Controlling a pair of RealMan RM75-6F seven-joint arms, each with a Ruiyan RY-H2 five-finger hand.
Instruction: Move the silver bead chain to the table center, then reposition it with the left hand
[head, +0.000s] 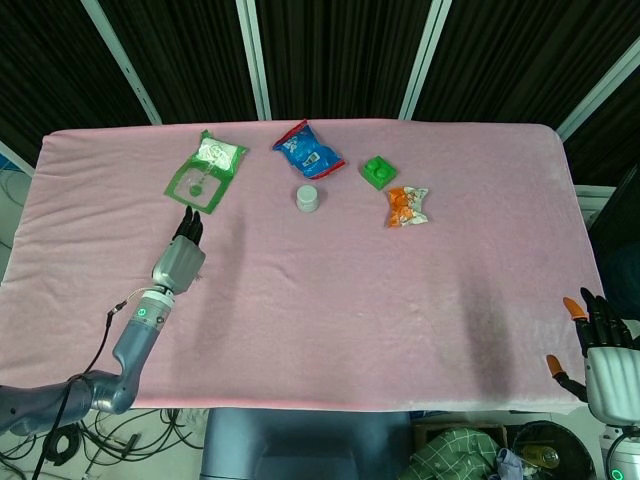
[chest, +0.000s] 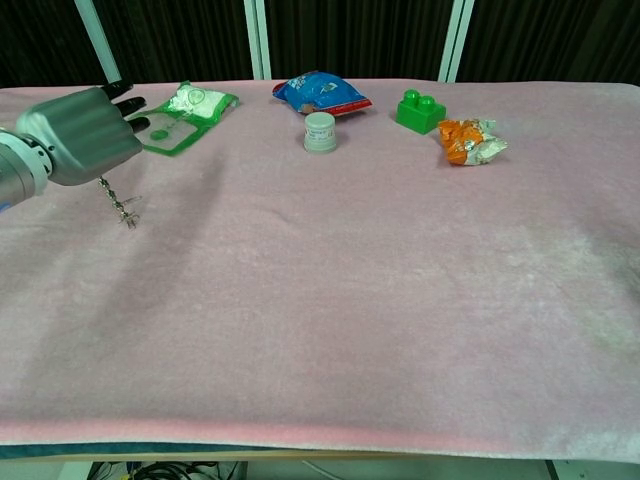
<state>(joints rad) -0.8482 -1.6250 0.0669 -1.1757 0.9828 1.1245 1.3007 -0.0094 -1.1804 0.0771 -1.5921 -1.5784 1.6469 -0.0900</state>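
The silver bead chain (chest: 118, 203) dangles from under my left hand (chest: 84, 132), its lower end touching the pink table near the left side in the chest view. That hand holds the chain from above, fingers pointing toward the far edge. From the head camera the left hand (head: 180, 257) covers the chain, which I cannot make out there. My right hand (head: 600, 345) hangs off the table's front right corner, fingers spread, holding nothing.
A green packet (chest: 183, 115) lies just beyond the left hand. Further right along the back are a blue snack bag (chest: 322, 92), a small white jar (chest: 320, 131), a green block (chest: 421, 109) and an orange wrapper (chest: 470, 139).
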